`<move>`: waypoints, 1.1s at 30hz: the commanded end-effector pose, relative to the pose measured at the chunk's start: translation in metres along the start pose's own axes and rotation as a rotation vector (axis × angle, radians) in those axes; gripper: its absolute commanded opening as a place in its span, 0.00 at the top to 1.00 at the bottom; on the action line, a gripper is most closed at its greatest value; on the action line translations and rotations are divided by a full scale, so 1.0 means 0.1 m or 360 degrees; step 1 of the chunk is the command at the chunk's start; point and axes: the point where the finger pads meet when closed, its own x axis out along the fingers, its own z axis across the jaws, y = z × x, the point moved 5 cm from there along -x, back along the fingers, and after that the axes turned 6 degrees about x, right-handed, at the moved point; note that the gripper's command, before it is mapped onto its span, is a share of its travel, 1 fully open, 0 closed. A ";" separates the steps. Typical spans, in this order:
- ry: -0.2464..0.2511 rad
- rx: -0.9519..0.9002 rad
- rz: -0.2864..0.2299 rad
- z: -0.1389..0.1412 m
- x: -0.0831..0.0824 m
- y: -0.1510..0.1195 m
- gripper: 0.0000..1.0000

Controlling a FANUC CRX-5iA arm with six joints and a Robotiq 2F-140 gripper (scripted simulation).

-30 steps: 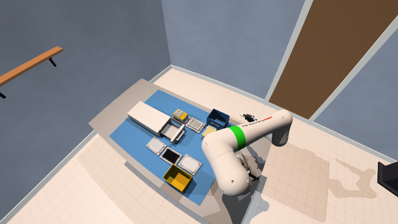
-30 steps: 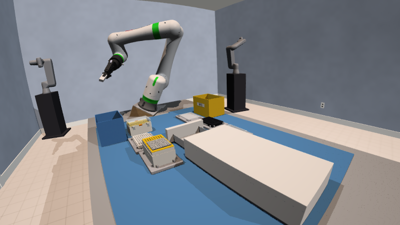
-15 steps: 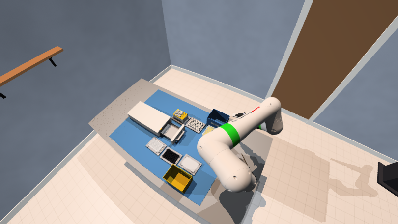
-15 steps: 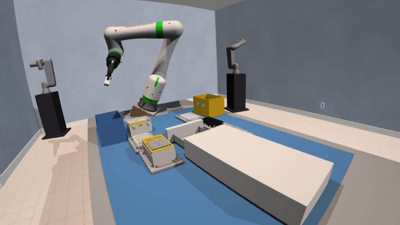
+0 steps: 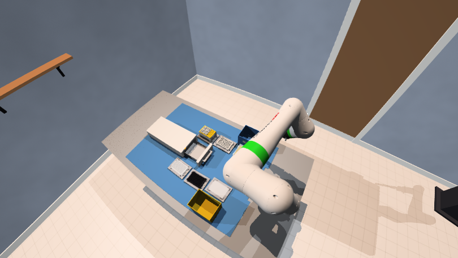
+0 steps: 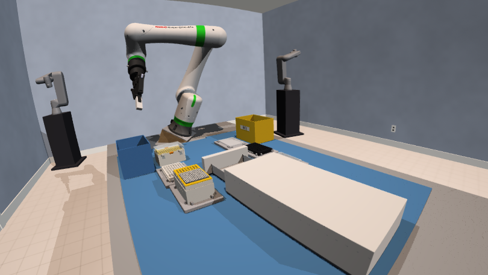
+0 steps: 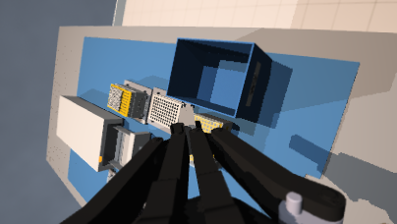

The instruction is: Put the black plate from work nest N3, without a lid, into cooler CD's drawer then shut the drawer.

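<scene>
— Black plate [image 5: 195,179], the dark gridded rectangular one: where is it?

— In its nest on the blue mat [image 5: 154,153], between two white trays, just beyond the yellow open bin [image 5: 204,205].

— And the black two-finger gripper [image 6: 138,101]?

— High above the dark blue bin [image 6: 134,155], pointing down, fingers pressed together on nothing. The white cooler's [image 5: 171,134] drawer [image 5: 198,151] stands open.
</scene>
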 end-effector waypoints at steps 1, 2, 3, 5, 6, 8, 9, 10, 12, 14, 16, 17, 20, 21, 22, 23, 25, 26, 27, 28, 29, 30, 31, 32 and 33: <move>-0.0059 -0.0073 -0.0083 -0.09 0.09 -0.03 1.00; -0.0083 -0.0106 -0.0118 -0.13 0.12 -0.04 1.00; -0.0105 -0.0136 -0.0150 -0.17 0.16 -0.06 1.00; -0.0105 -0.0136 -0.0150 -0.22 0.22 -0.10 1.00; -0.0128 -0.0171 -0.0183 -0.26 0.25 -0.12 1.00; -0.0172 -0.0237 -0.0245 -0.34 0.32 -0.15 1.00; -0.0172 -0.0237 -0.0245 -0.37 0.35 -0.18 1.00; -0.0194 -0.0273 -0.0277 -0.40 0.38 -0.19 1.00; -0.0235 -0.0340 -0.0336 -0.48 0.44 -0.23 1.00; -0.0257 -0.0378 -0.0366 -0.55 0.50 -0.27 1.00; -0.0257 -0.0378 -0.0366 -0.55 0.50 -0.27 1.00; -0.0278 -0.0416 -0.0397 -0.59 0.53 -0.29 1.00; -0.0337 -0.0526 -0.0480 -0.71 0.62 -0.36 1.00; -0.0354 -0.0557 -0.0503 -0.75 0.65 -0.39 1.00; -0.0354 -0.0557 -0.0503 -0.78 0.67 -0.41 1.00; -0.0354 -0.0557 -0.0503 -0.80 0.69 -0.43 1.00; -0.0393 -0.0638 -0.0558 -0.89 0.74 -0.48 1.00; -0.0407 -0.0669 -0.0578 -0.93 0.77 -0.51 1.00; -0.0407 -0.0669 -0.0578 -0.95 0.79 -0.53 1.00; -0.0425 -0.0712 -0.0605 -1.00 0.82 -0.56 1.00; -0.0444 -0.0754 -0.0631 -1.04 0.84 -0.59 1.00; -0.0457 -0.0784 -0.0649 -1.08 0.87 -0.61 1.00; -0.0457 -0.0784 -0.0649 -1.11 0.89 -0.64 1.00; -0.0457 -0.0784 -0.0649 -1.11 0.89 -0.64 1.00; -0.0457 -0.0784 -0.0649 -1.11 0.89 -0.64 1.00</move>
